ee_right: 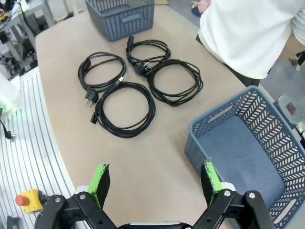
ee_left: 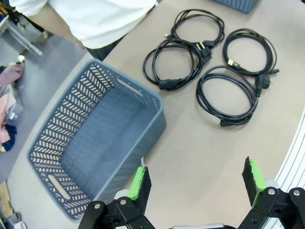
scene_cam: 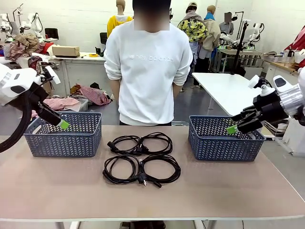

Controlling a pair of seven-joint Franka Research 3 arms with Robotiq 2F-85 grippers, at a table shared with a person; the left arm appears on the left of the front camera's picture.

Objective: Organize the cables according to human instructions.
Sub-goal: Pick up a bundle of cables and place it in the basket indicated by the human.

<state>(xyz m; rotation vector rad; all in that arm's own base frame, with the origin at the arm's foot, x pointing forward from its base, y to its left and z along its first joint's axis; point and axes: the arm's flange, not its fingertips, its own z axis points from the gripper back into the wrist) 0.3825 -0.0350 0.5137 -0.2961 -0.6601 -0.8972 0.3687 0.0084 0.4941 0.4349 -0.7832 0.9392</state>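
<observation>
Several coiled black cables lie in a cluster mid-table, among them a back coil [scene_cam: 156,142] and a front coil [scene_cam: 120,169]. In the left wrist view the coils [ee_left: 228,95] lie beyond the open left gripper [ee_left: 196,180]. In the right wrist view they [ee_right: 125,109] lie ahead of the open right gripper [ee_right: 155,179]. My left gripper [scene_cam: 62,125] hovers over the table near the left basket [scene_cam: 64,140]. My right gripper [scene_cam: 232,129] hangs above the table near the right basket [scene_cam: 224,145]. Neither gripper holds anything.
Both grey lattice baskets [ee_left: 71,119] [ee_right: 271,129] are empty inside. A person in a white sweatshirt [scene_cam: 147,67] stands at the far edge, behind the cables, hands out of sight. Bare tabletop [scene_cam: 228,186] spreads in front of the coils.
</observation>
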